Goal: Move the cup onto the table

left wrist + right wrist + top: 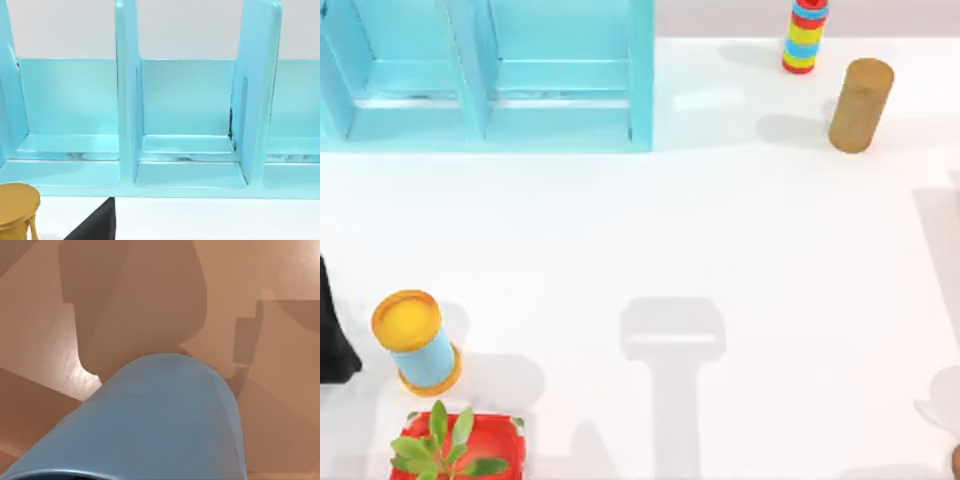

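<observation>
The mid-blue cup [165,420] looms close under my right wrist camera. It is tilted and raised above a tan-lit surface that carries its shadow. My right gripper holds it, and the cup hides the fingers. The white table [720,250] spreads across the top view, with a rounded shadow [940,400] at its right edge. My left arm [330,340] is parked at the table's left edge, and a dark part of it [95,225] shows in the left wrist view.
A light-blue shelf unit [490,75] stands at the back left. A light-blue cylinder with yellow rims [417,343] and a potted plant in a red pot [455,450] sit front left. A tan cylinder [860,105] and a striped stack [805,35] stand back right.
</observation>
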